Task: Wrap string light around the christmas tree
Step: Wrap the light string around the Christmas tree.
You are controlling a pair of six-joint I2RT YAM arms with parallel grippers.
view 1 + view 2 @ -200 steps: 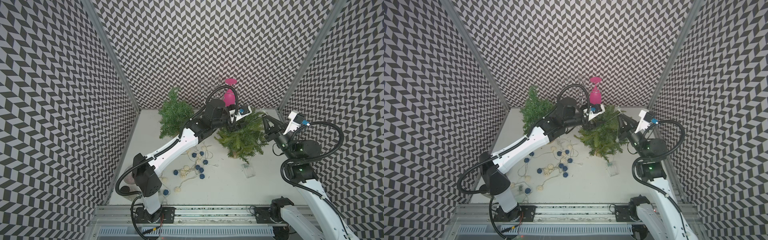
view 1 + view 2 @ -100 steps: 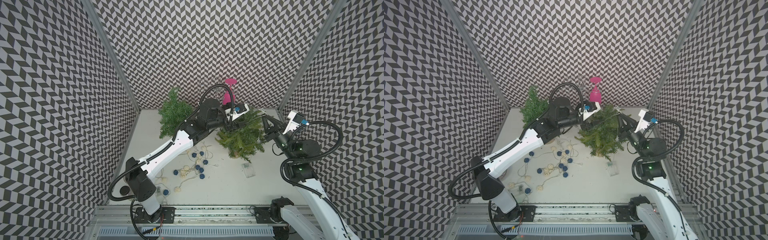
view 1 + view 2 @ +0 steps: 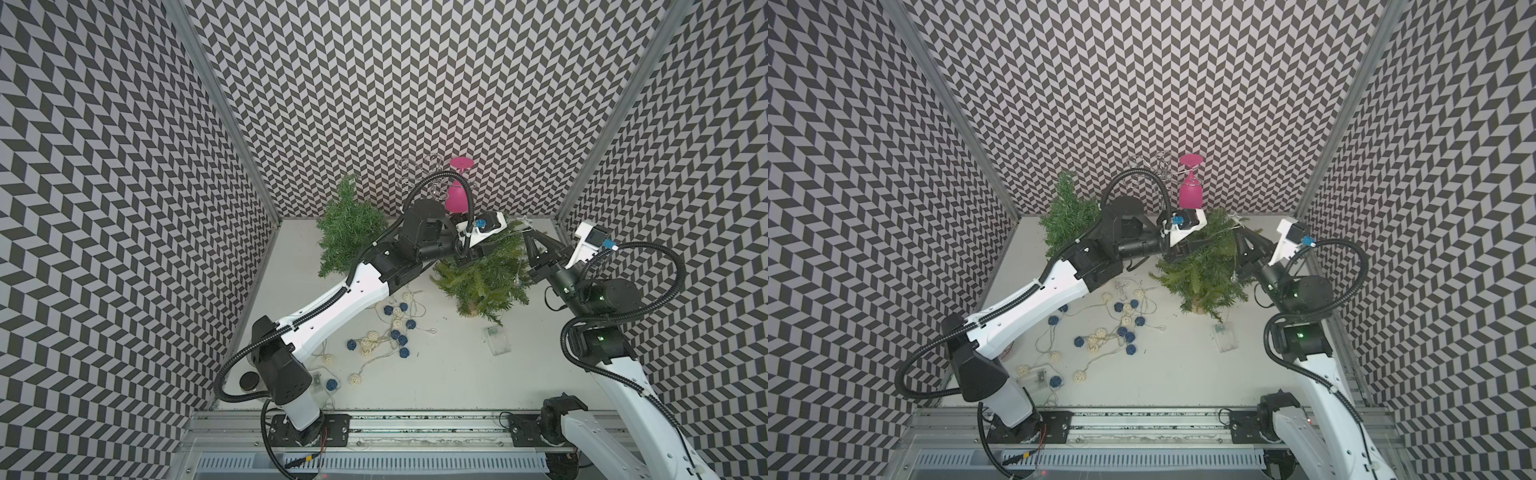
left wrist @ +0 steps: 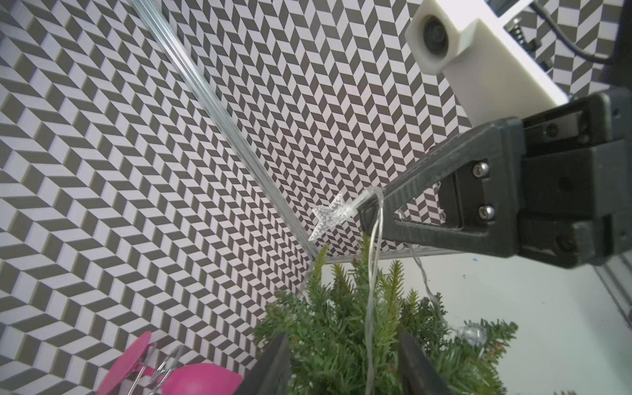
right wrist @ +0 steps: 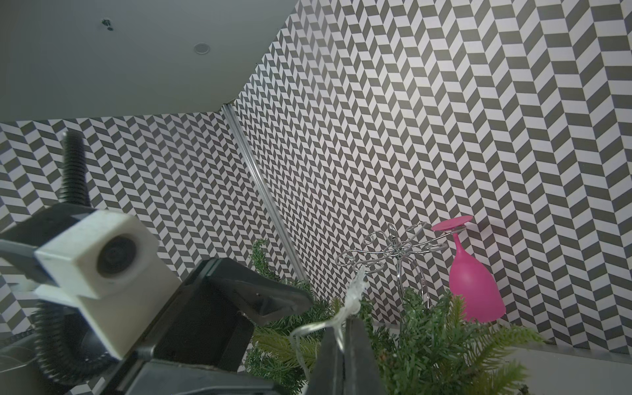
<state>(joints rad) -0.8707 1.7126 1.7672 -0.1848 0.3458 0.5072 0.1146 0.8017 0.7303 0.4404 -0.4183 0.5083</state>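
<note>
String light hangs from our pinching right gripper over the christmas tree, running down between spread jaws of our left gripper at its 9 o'clock.

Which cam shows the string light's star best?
Left wrist: star face-on and sharp, just past the right gripper shut on the string light. Right wrist shows it edge-on, blurred. In both top views it is a faint speck by the tree.

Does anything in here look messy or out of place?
Yes. A string of blue and cream balls lies in a loose tangle on the table. The pink glass hangs upside down, but it is hooked on a wire rack, so that looks deliberate.
</note>
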